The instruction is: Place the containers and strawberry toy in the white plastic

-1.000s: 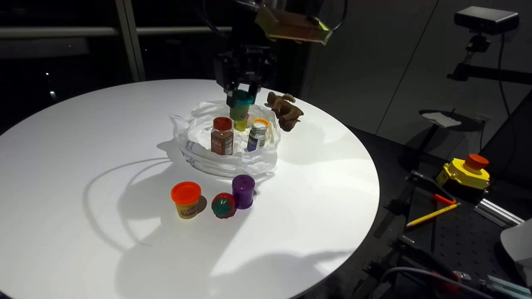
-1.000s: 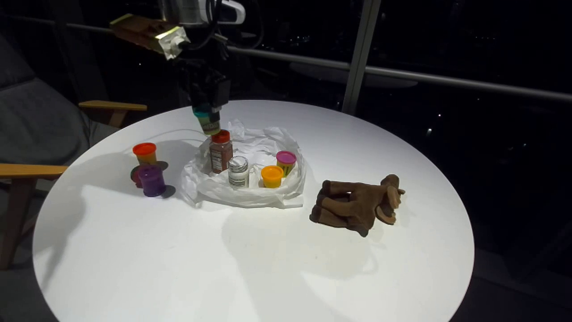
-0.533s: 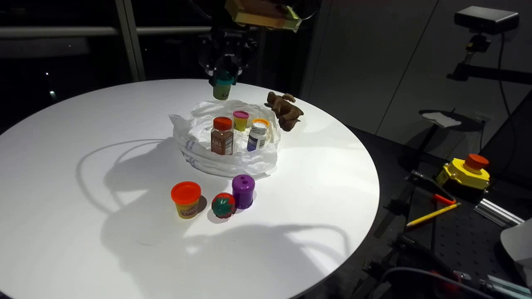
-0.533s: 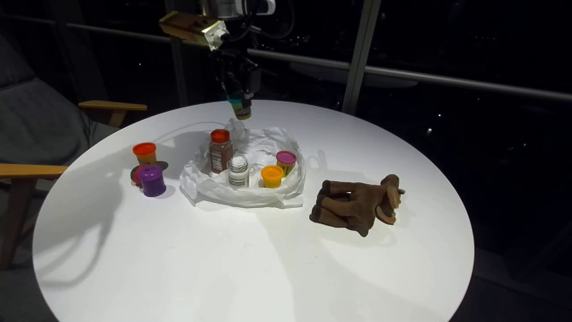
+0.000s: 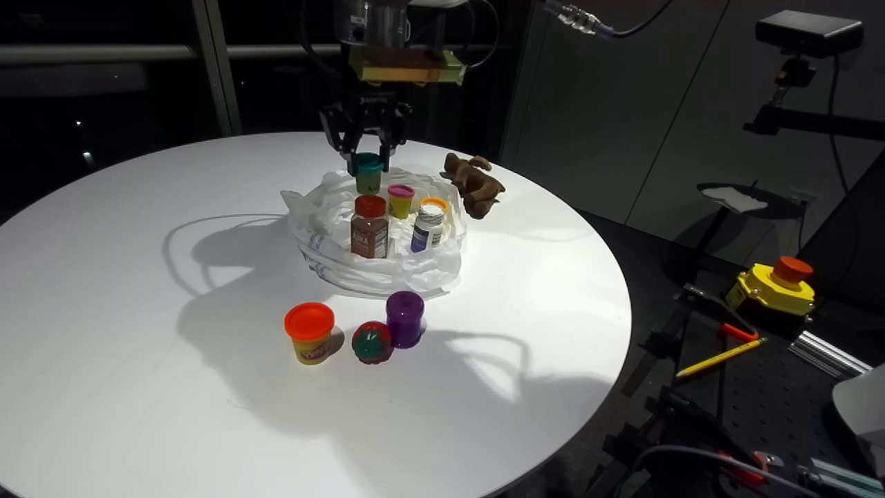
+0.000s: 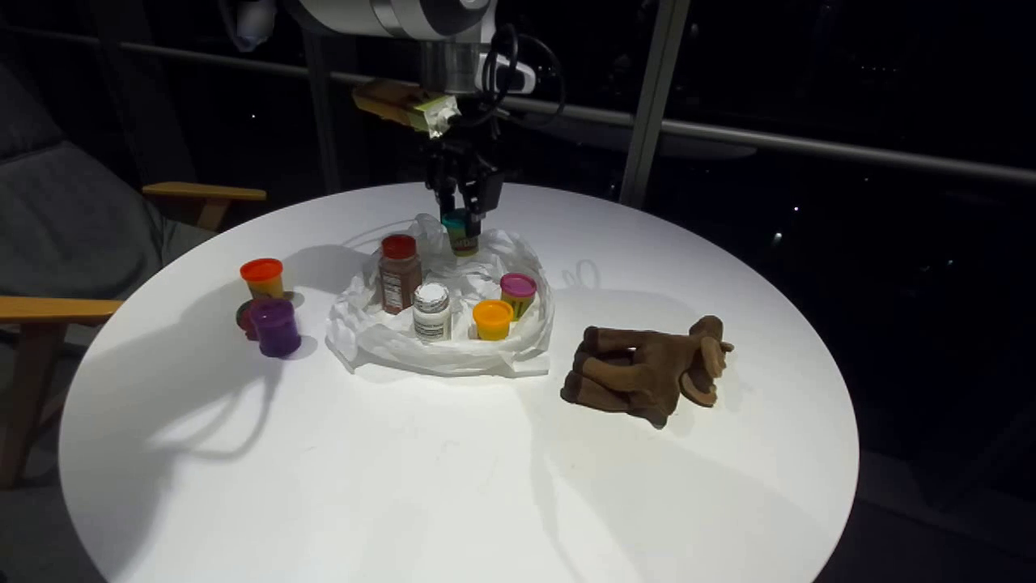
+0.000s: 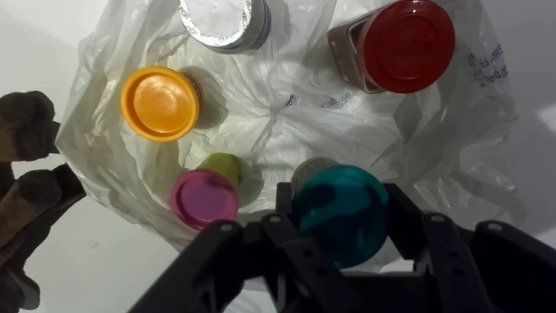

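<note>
Evidently, the pincer grips the teal-lidded tub from two sides, lid up, likely so it can land standing inside the spread-open white bag; whether they touch is unclear. The strawberry, orange-lidded tub and purple cup sit outside, on the surface.

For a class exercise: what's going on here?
The jaws of a robot arm are shut on the teal-lidded cup, in or just above the white bag, I can't tell which. Inside are a brown bottle, white bottle, pink-lidded cup and amber-lidded cup. Outside on the table: orange-lidded cup, strawberry toy, purple container.
</note>
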Robot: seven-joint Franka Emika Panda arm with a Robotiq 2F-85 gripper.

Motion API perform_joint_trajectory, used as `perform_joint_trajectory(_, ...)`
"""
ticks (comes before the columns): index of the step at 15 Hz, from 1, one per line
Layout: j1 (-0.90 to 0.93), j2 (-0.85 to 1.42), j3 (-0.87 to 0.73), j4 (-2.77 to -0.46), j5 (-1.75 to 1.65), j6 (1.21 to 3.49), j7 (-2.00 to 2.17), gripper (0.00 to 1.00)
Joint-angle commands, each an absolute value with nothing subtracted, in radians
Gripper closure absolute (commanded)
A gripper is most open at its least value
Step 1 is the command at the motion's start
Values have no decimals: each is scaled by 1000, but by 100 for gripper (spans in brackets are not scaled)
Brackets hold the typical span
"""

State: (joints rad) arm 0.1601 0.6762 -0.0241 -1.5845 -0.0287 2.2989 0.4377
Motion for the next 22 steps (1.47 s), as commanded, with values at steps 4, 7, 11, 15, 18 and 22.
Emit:
perform_joint_trajectory(4, 136, 804, -28, -1470, 32, 2260, 438, 72)
perform_joint_trajectory(7, 130, 831, -27, -1474, 55, 2287, 437, 72)
perform_joint_trajectory(11, 141, 850, -34, -1469, 51, 2317, 443, 72)
perform_joint_trajectory(15, 167, 778, -34, -1506, 42, 2346, 456, 6)
perform_joint_trajectory(18, 216, 715, -48, -1533, 19, 2366, 494, 0)
perform_joint_trajectory(22, 288, 622, -36, -1603, -16, 2380, 515, 0)
